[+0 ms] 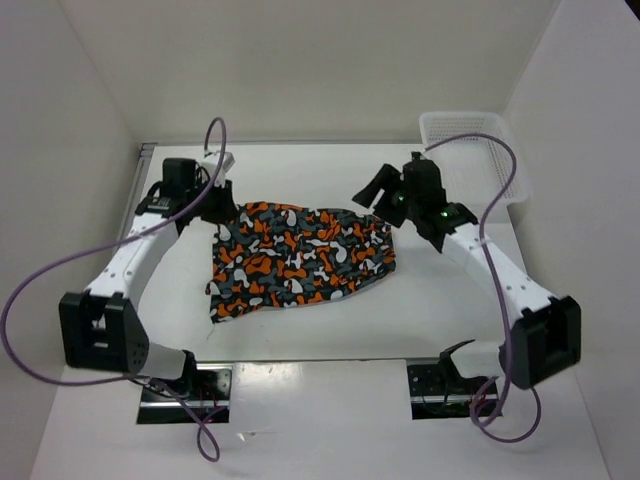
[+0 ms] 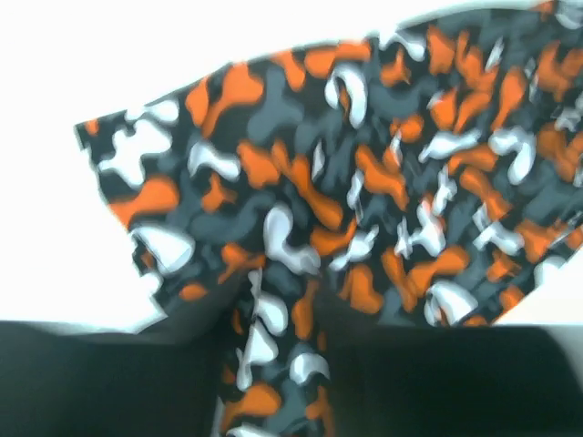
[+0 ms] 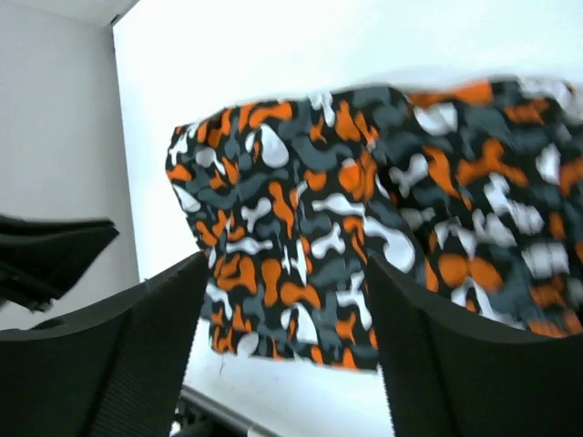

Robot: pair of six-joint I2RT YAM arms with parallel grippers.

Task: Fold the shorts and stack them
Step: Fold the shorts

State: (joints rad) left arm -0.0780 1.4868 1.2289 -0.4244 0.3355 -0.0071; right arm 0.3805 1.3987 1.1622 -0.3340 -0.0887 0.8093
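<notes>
Shorts (image 1: 300, 262), soft orange-grey-black-white camouflage cloth, flat on white table (image 1: 180, 300). Left gripper (image 2: 273, 364) partly open above far-left corner; right gripper (image 3: 284, 273) spread (empty) above right edge. Advice: pinch matching corner, lift evenly.

Nothing readable in any of the 3 views: no text, label, brand, number or sign.
</notes>
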